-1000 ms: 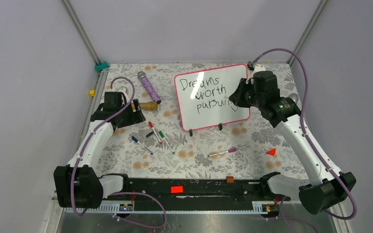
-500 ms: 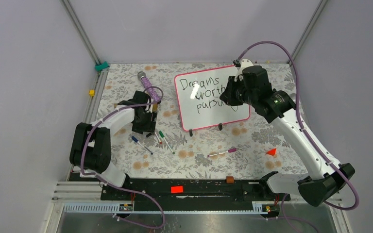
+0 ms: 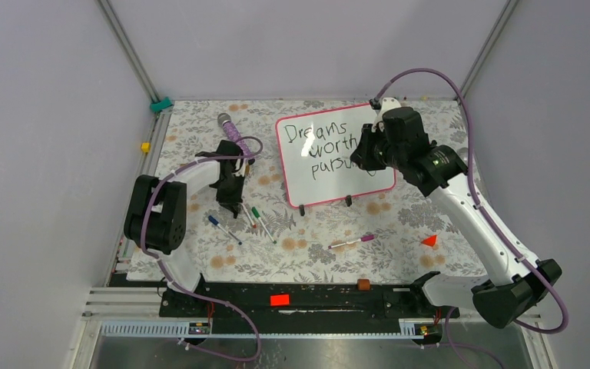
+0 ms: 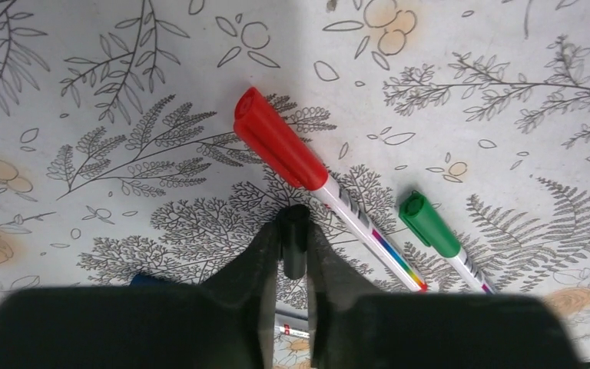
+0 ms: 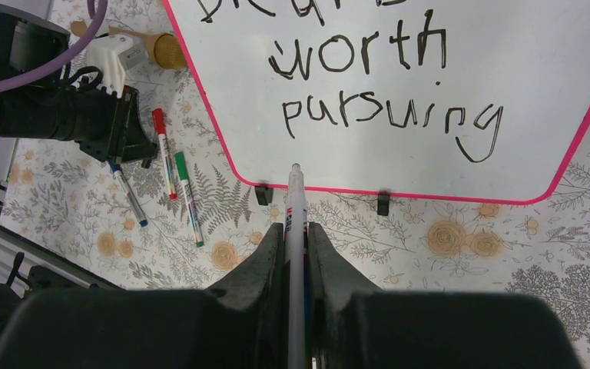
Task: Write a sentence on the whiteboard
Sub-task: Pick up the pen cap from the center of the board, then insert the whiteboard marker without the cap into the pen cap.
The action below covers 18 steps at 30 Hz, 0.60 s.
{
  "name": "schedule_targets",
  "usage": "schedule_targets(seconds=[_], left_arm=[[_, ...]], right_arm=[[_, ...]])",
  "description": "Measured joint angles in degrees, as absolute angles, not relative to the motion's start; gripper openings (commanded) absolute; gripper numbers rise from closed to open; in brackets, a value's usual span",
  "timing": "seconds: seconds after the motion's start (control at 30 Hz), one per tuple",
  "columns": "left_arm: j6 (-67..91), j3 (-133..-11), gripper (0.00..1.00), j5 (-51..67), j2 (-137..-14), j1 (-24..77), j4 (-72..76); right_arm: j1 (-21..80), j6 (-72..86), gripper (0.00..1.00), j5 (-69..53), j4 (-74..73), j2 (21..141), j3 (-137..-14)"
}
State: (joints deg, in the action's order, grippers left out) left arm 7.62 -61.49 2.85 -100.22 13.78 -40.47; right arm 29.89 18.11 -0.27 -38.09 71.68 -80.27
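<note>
The whiteboard (image 3: pixel 330 188), bearing the sentence (image 3: pixel 326 150), stands near the table's (image 3: pixel 399 223) far edge. Left of it, the left gripper (image 4: pixel 294 231) pinches a black cap (image 4: pixel 294 244) beside a red marker (image 4: pixel 280 150). Above its right half, the right gripper (image 5: pixel 296 231) pinches a white marker (image 5: pixel 295 196).

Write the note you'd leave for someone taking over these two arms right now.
Left jaws: closed on a small black cylindrical cap, beside the red-capped marker and green-capped marker lying on the table.
Right jaws: closed on a white-barrelled marker, tip held well above the large glossy white whiteboard with pink frame.
The whiteboard stands at the back; the black handwritten sentence "Dreams worth pursuing" fills three lines.
Done: writing looks complete.
Left: probably cap the marker and set it down.
</note>
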Motion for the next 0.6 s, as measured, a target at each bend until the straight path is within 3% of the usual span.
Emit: schedule_targets(seconds=[0.2,0.4,0.6], left_arm=[[10.2,-60.5,0.0,8.1,-98.9,13.2,-40.5],[18.5,-56.8,0.0,20.4,-87.0,10.2,-40.4],[39.7,-47.9,0.0,38.5,-75.5,3.8,-23.7]], right_arm=[[30.8,18.1,0.0,0.0,-38.0,71.7,-79.9],[36.0,18.3,0.0,0.3,-37.9,74.1,-81.8],[44.2,18.0,0.0,-0.6,-36.8,80.6,-88.7]])
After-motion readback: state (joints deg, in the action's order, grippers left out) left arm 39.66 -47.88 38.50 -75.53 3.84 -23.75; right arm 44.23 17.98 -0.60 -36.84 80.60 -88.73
